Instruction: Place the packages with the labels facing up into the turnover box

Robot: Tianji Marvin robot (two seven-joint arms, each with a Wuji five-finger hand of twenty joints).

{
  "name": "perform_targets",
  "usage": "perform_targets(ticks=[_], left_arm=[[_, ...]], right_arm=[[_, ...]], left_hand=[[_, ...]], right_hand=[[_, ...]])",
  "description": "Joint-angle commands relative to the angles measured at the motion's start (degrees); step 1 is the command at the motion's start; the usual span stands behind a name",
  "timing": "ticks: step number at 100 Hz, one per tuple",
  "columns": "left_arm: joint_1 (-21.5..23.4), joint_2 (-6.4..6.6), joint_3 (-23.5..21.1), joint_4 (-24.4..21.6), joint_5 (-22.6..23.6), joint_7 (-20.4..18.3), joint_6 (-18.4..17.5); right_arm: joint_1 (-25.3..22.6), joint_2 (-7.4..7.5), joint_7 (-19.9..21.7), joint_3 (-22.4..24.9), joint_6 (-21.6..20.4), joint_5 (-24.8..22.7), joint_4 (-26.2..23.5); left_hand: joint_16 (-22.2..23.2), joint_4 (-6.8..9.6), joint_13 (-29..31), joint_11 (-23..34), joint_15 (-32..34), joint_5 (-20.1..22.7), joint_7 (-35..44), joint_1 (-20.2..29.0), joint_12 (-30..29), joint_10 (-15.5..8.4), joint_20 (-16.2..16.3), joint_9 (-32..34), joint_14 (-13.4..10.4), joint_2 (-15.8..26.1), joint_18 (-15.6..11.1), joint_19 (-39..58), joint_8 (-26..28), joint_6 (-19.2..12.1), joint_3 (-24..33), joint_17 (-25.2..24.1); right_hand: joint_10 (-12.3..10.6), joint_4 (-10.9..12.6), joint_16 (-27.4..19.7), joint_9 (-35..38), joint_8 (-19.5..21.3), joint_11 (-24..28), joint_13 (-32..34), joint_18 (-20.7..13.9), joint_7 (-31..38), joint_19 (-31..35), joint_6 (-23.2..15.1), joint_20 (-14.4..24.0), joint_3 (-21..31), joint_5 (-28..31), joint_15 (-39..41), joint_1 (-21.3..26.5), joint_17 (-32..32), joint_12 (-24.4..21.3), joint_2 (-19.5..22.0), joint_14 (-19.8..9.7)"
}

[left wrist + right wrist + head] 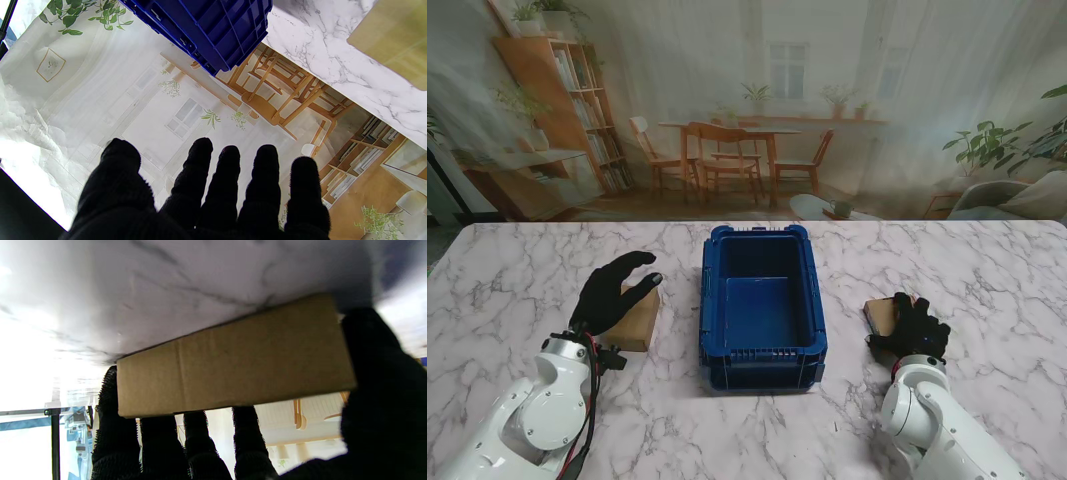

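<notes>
On a white marble-patterned table (517, 270), before a printed backdrop (827, 100) of a dining room with wooden chairs and bookshelves, our black-gloved left hand (612, 292) hovers with fingers spread over a brown cardboard package (639, 322). Our right hand (915, 328) is around a second flat brown cardboard package (233, 356). The deep blue plastic turnover box (762, 372) sits between both hands.

My white marble-patterned table (517, 270) carries a blue turnover box (762, 308) at its middle, a brown cardboard package (639, 322) just to the box's left, and another cardboard package (880, 316) well to its right.
</notes>
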Motion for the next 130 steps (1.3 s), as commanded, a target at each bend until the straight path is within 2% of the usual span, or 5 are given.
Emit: perform_targets(ticks=[1,40,60,101,130], left_arm=[[-0.04,-0.08,0.25,0.11,-0.11,-0.82,0.10],[-0.21,-0.03,0.52,0.27,-0.04,-1.02,0.12],[-0.43,0.13,1.31,0.14,-0.08,-1.84,0.38],[-0.91,1.55,-0.07,-5.10,-1.01,-9.52,-4.13],[-3.70,3.19,0.58,-8.84,-6.00,-18.79,-9.88]], right_arm=[[-0.14,-0.35,-0.86,0.12,-0.87,0.07,0.99],[-3.45,-0.60,-4.17,3.62,-5.46,-0.56,-3.75],[-7.99,-0.83,-3.62,8.04,-9.77,1.43,-11.97],[-17.84,1.17,10.46,17.66,-19.58,2.54,-34.29],[-14.70,2.49,21.16,15.62,-19.49,7.58,-40.84]], left_hand=[[-0.06,0.62,0.11,-0.36,-0.09,1.22,-0.24,1.12,-0.16,-1.26,0.86,0.04,-0.33,2.04,0.43,-1.23,-0.48,-0.67,-0.80,-0.84],[-0.07,0.62,0.08,-0.35,-0.10,1.18,-0.24,1.11,-0.16,-1.37,0.86,0.00,-0.38,2.08,0.41,-1.25,-0.48,-0.69,-0.81,-0.87],[-0.08,0.62,0.12,-0.34,-0.12,1.14,-0.24,1.10,-0.16,-1.44,0.85,-0.03,-0.54,2.02,0.38,-1.31,-0.48,-0.84,-0.82,-0.92],[-5.33,0.55,-0.22,-6.32,-4.02,-1.61,-3.03,-0.19,-8.28,-2.04,-0.75,-2.35,-1.45,0.57,0.05,-3.32,-2.84,-2.46,-0.84,-0.17],[-11.25,1.00,-3.74,-11.35,-6.90,-14.98,-12.72,-5.21,-18.40,-1.18,-4.56,-17.29,-2.57,-8.90,-0.57,-11.48,-12.81,-6.01,-0.46,0.61]], right_hand=[[0.85,1.00,1.42,-1.57,-1.12,2.93,3.09,-3.66,2.79,4.66,1.52,2.14,10.74,0.97,6.93,5.10,3.03,1.11,-1.15,-3.39],[2.05,0.66,6.11,-0.67,-2.59,9.61,7.12,-7.97,7.48,12.51,1.39,5.53,19.00,4.35,17.76,6.76,9.72,3.38,-0.92,-6.40],[2.06,0.51,5.95,-0.69,-2.96,9.70,6.76,-7.44,7.66,12.38,1.60,5.46,19.57,4.91,17.54,7.06,9.40,3.37,-0.98,-6.05],[2.04,0.53,5.24,0.91,-4.20,8.18,7.03,-5.96,6.55,11.90,2.43,5.22,19.65,6.29,16.02,7.65,9.43,2.65,-0.42,-4.87],[2.06,0.56,5.07,1.22,-4.84,7.71,7.44,-5.49,5.21,11.70,3.49,5.07,19.14,6.28,15.49,8.29,9.46,2.63,-0.19,-4.62]])
